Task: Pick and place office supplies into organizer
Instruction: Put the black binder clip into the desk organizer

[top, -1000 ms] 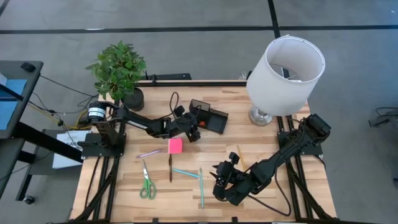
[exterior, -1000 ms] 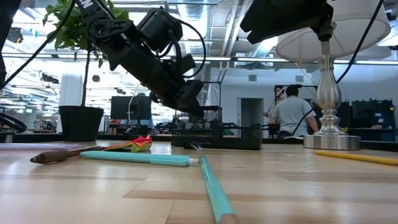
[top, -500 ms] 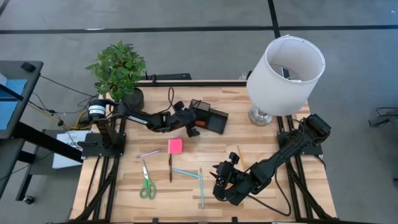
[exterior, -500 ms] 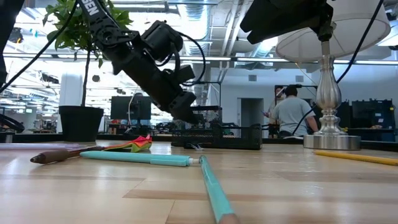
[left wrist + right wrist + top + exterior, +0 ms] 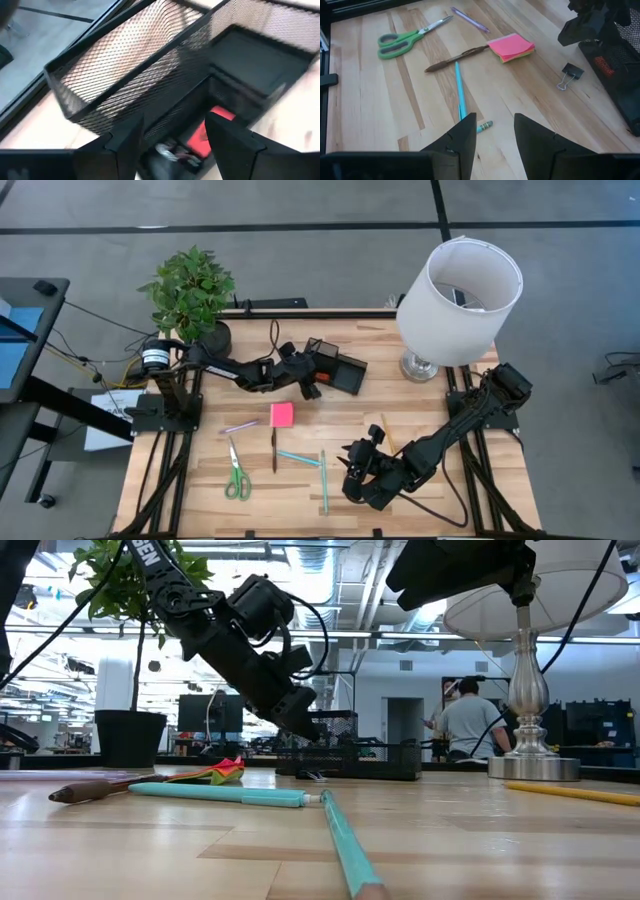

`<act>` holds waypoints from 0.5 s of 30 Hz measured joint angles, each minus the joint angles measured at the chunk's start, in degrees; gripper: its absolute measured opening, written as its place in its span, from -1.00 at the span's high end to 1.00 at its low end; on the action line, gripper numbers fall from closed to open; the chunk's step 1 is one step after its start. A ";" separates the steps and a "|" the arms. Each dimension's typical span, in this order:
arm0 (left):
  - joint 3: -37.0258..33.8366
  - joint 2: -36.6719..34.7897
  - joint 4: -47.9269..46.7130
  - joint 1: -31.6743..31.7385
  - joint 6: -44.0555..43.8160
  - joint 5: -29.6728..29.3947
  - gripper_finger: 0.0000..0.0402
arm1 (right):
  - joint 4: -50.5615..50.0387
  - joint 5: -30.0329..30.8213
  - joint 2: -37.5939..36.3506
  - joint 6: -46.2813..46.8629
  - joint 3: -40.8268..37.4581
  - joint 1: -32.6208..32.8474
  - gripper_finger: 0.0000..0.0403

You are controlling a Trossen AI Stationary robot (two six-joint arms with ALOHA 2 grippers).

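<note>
The black mesh organizer (image 5: 338, 368) stands at the table's far middle. My left gripper (image 5: 172, 122) hangs open over its low tray, slanting down. A red eraser (image 5: 216, 126) lies in the tray just beyond the fingertips, next to a black clip (image 5: 172, 150). My right gripper (image 5: 492, 132) waits open over the near right part of the table (image 5: 352, 470), above a teal pen (image 5: 460, 95). Green scissors (image 5: 236, 477), a pink sticky-note pad (image 5: 282, 415), a brown pencil (image 5: 273, 450), a second teal pen (image 5: 323, 480) and a pale purple pen (image 5: 240, 425) lie flat on the wood.
A white lamp (image 5: 458, 300) stands at the far right and a potted plant (image 5: 190, 290) at the far left. Another black clip (image 5: 570, 74) lies on the table in front of the organizer. A yellow pencil (image 5: 570, 792) lies toward the right. A person stands in the room behind.
My left gripper has gone a little toward the table's far edge, from just in front of the organizer to over its low tray, and is moving now. My right arm has not moved.
</note>
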 joint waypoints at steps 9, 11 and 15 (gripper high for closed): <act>3.70 -4.61 -3.85 -4.99 2.51 5.45 -0.04 | 0.33 -2.65 1.32 -0.56 -0.03 -0.48 0.38; 5.30 -6.49 -8.00 -6.14 3.28 5.39 -0.04 | 1.83 -3.91 2.86 -0.76 0.20 -1.33 0.38; 7.58 -10.95 -16.80 -8.09 3.66 5.34 -0.04 | 7.78 -4.37 7.27 -1.28 0.16 -3.76 0.35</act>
